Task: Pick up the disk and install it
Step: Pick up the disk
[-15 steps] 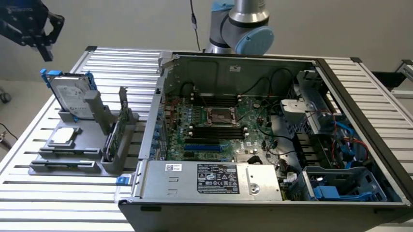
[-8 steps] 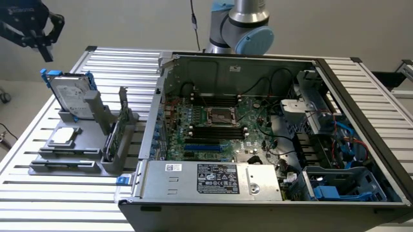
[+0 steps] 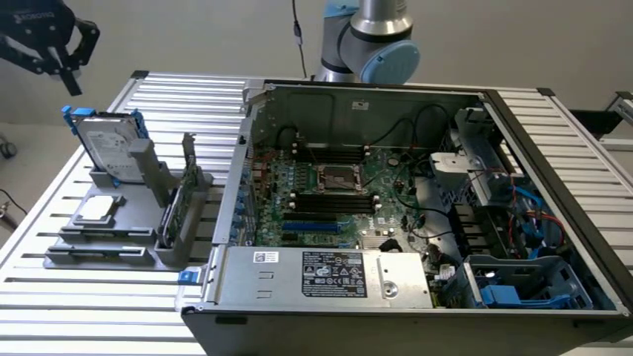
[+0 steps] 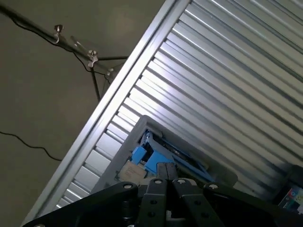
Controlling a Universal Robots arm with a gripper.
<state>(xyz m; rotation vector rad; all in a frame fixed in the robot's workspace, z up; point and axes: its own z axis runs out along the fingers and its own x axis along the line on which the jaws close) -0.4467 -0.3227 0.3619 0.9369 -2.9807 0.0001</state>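
Exterior view: the disk (image 3: 104, 147) stands on end in a grey holder (image 3: 148, 248) near the slatted table's (image 3: 59, 297) edge on the exterior view's left. Its long axis is near upright, with the top leaning toward the exterior view's left. The labelled face is turned to the camera, and the blue rails run along its long edges. The gripper (image 3: 71, 83) hangs above the disk, well apart from it, with its tips pointing down. Wrist view: the gripper (image 4: 164, 171) has its jaws pressed together and nothing between them; the disk (image 4: 152, 158) lies past the tips. An open computer case (image 3: 416, 208) sits just beside the holder.
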